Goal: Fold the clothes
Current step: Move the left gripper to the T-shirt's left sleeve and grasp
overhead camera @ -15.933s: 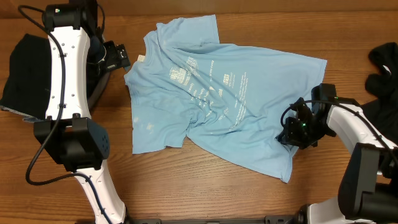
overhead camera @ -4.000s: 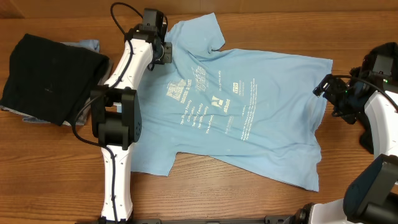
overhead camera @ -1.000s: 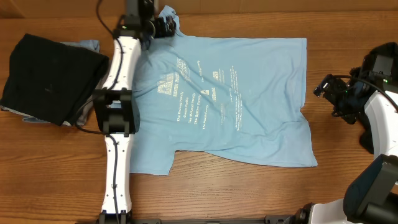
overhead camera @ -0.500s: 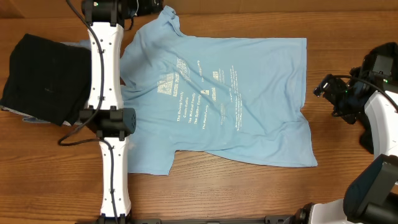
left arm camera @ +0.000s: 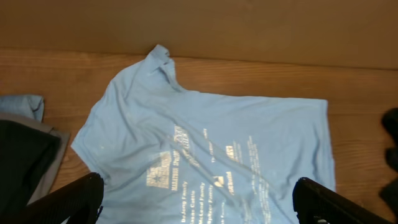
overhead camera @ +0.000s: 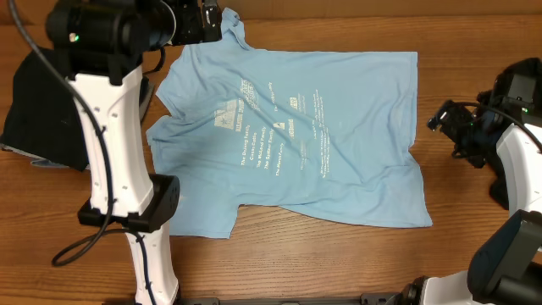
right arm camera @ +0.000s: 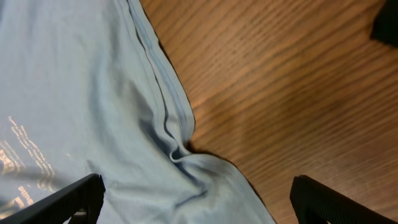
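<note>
The light blue T-shirt (overhead camera: 313, 127) lies spread flat on the wooden table, print up, with its collar end toward the left. My left gripper (overhead camera: 206, 23) hangs high above the shirt's far left corner. In the left wrist view it (left arm camera: 199, 211) is open and empty, looking down on the far part of the shirt (left arm camera: 205, 143). My right gripper (overhead camera: 446, 133) stands just off the shirt's right edge. It (right arm camera: 199, 211) is open over the rumpled hem (right arm camera: 174, 143), holding nothing. A black garment (overhead camera: 38, 110) lies folded at the left, partly behind my left arm.
A grey-blue garment (left arm camera: 23, 106) peeks out beside the black garment (left arm camera: 22, 165). A dark cloth (left arm camera: 392, 140) lies at the far right of the table. Bare wood (right arm camera: 298, 93) runs to the right of the shirt's hem.
My left arm has risen toward the camera and swung toward the far side of the table. The left sleeve has settled flatter. The right arm has risen and moved aside, and its gripper has opened.
</note>
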{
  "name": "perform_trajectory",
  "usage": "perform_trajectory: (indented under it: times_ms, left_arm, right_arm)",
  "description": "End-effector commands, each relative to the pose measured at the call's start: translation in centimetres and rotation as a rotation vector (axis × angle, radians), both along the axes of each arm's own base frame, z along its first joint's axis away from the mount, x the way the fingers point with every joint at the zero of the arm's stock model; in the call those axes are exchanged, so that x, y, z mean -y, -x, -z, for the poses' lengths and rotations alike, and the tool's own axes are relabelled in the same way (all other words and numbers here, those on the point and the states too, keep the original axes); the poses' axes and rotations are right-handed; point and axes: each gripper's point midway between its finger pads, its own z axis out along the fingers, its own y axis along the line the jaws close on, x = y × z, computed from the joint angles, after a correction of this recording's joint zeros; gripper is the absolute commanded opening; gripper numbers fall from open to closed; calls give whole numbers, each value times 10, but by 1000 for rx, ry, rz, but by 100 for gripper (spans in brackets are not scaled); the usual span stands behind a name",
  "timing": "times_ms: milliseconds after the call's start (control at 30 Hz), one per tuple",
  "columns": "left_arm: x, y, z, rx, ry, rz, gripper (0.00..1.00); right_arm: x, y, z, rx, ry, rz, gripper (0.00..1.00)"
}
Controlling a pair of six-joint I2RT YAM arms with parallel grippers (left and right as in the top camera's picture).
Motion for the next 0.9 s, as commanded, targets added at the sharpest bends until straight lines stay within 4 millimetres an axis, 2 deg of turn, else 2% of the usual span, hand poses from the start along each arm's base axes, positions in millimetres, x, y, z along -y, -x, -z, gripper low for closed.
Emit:
perform_trajectory:
  times_ms: [0,67,100,200,233,300,367,433,567,667,767,867]
  left_arm:
    - [0,62,-69,140,39,37,100]
    - [-12,97,-90,171,25,-4,100]
    - [-21,123,-97,177,11,-32,100]
    - [-36,175,-94,149,-9,-74,100]
    - [-43,191,-85,124,-18,-97,100]
    - [-58,215,-62,60,-52,-160,100]
    - [-70,230,-34,-13,-82,-221,100]
    - [-75,246,4,-122,-92,-263,100]
    - [-78,258,75,-339,-162,-261,100]
    - [-73,246,121,-450,-189,-250,100]
    - [-69,225,148,-466,-190,-248,100]
    - [-62,201,167,-446,-160,-243,100]
  right_arm:
    - [4,-25,-19,124,21,-11,100]
    - [5,-29,-22,144,28,-12,100]
    - [5,-30,-22,146,28,-11,100]
    - [-15,-29,-23,155,-82,-48,100]
    - [-26,-31,-28,180,-141,-77,100]
    - [-35,-31,-32,189,-193,-97,100]
    - [-37,-21,-29,146,-209,-87,100]
    - [-37,-6,-30,95,-222,-77,100]
    - [-38,38,-51,19,-200,-53,100]
    - [-30,85,-63,-93,-103,53,100]
    - [-27,128,-76,-170,-24,107,100]
    - [-39,150,-86,-177,-43,103,100]
